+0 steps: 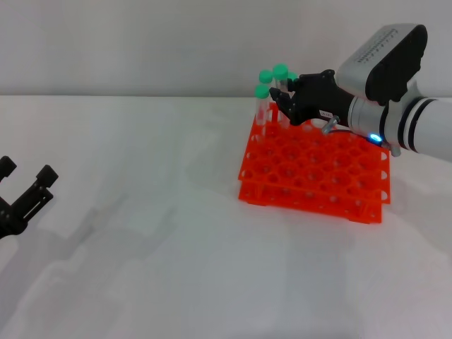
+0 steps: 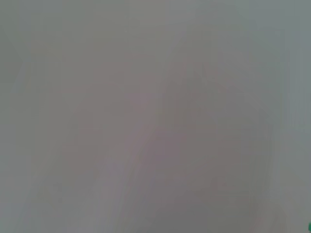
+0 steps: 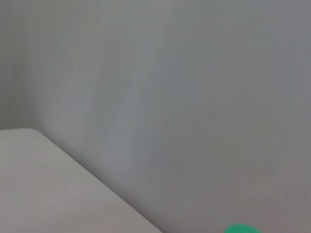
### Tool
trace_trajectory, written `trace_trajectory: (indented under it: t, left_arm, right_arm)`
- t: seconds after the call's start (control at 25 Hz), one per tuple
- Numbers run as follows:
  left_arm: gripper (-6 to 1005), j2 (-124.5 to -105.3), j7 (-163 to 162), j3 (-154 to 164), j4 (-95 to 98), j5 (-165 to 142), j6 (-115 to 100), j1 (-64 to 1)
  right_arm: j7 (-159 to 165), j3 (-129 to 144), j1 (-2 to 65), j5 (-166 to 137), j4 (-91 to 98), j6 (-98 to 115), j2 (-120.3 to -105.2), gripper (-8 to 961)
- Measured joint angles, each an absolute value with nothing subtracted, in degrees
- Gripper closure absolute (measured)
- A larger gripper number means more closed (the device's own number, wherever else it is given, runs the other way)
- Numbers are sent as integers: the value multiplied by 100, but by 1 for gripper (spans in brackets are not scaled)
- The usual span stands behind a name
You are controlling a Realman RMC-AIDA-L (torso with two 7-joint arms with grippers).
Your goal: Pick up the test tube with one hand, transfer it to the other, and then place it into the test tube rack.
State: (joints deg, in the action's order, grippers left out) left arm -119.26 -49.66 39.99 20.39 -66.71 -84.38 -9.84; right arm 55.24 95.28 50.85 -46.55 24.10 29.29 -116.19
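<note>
The right hand (image 1: 286, 97), black and bulky on a white-and-silver wrist with a small blue light, reaches in from the bench's right edge to the far left corner of the test tube rack (image 1: 314, 169). Its fingers sit among the green caps there. They are closed on a tube. The test tube (image 1: 281, 85) in the fingers stands upright at that far corner, its green cap just above them. Three other tubes (image 1: 263, 99) with matching green caps stand touching or just beside it, crowding the same corner. The orange-red rack rests on the white bench (image 1: 176, 268), toward the far right, most of its holes unfilled. The left hand (image 1: 25, 198) hangs low at the bench's left edge, well apart from the rack, fingers spread and holding nothing.
</note>
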Motion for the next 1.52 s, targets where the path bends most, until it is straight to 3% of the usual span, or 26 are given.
trace_trajectory:
  t: [1.04, 1.24, 1.52]
  left_arm:
    - [119, -11935, -4921, 4028, 2039, -6670, -8478, -1012]
    - [119, -11930, -4913, 4002, 2039, -6628, -8481, -997]
    - [119, -11900, -4769, 3975, 2104, -6325, -8386, -957]
  right_arm:
    - [5517, 9781, 5052, -4218, 2285, 2867, -11619, 615]
    - [5479, 9740, 4487, -4217, 2886, 3123, -11579, 485]
    - [4629, 9040, 2908, -4217, 3789, 5123, -11560, 479]
